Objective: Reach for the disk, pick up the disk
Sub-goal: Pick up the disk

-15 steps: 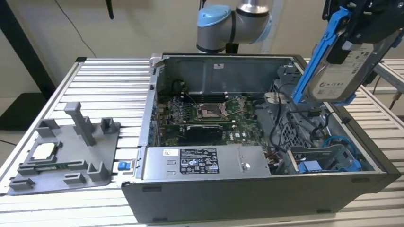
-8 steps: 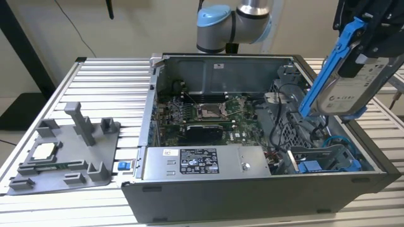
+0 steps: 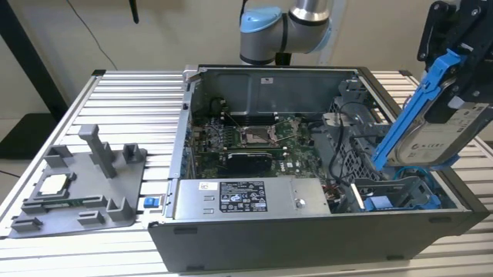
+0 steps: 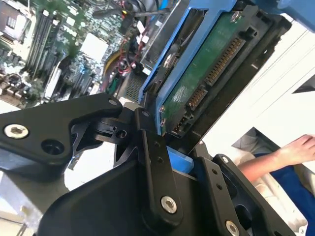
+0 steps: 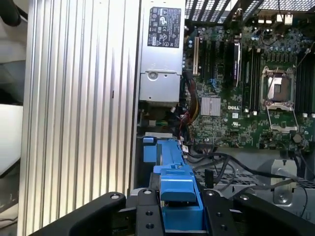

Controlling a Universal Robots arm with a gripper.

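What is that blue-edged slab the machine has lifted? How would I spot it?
Find the big open computer case on the ribbed metal table. Above its corner at the exterior view's right, the black gripper holds the disk tilted, clear of the case. It is a silver-grey slab with a white label in a blue bracket, unlike the grey power box lying inside.

Wall: plain beige wall [image 3: 115,34] behind the workbench in the exterior view, with a thin dark cable [image 3: 92,34] hanging down it.
Post: a black upright post [image 3: 31,63] at the exterior view's left, against the wall.
Floor: a dark patch of floor [image 3: 19,135] beside the bench at the exterior view's left.
Workbench: ribbed aluminium tabletop [image 3: 138,104] of parallel slotted profiles, evenly lit; its grooves run lengthwise in the first wrist view [image 5: 78,108].
Light: bright, even and diffuse, with soft shadows.
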